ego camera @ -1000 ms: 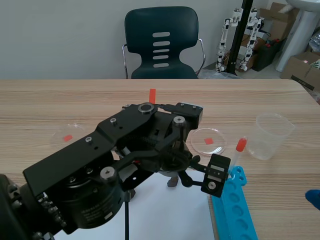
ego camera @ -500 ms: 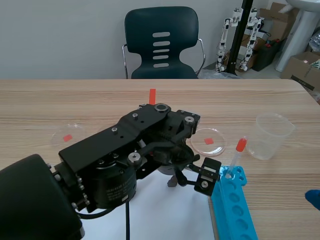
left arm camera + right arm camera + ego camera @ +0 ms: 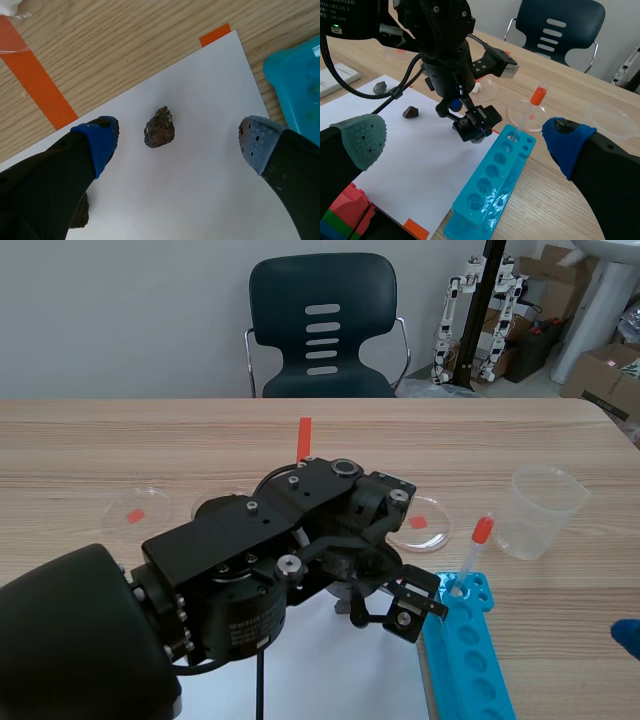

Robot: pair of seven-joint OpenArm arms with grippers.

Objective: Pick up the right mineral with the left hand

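- rock, small, dark brown and rough-edged, lies on the white sheet of paper on the desk; in the left wrist view it sits between the fingers, nearer the blue pad than the grey pad, touching neither.
- handling, as a judgement: it looks hard and light, so it should not crush. its lumpy faces could let it twist or pop out of the soft pads. the narrow waist across its middle looks like the best place to squeeze, low down and close to the paper.
- left pincer is down at the rock with its fingers spread wide and nothing between them but the rock on the sheet.
- a second rock lies on the same sheet, partly hidden behind the blue-padded finger; closing should not catch it, but it is near.
- blue rack sits just off the sheet's edge beyond the grey-padded finger, holding one tube with an orange cap; a wide swing could bump it.
- right pincer hangs raised at the desk's right side, well apart from the rock, fingers spread and holding nothing.
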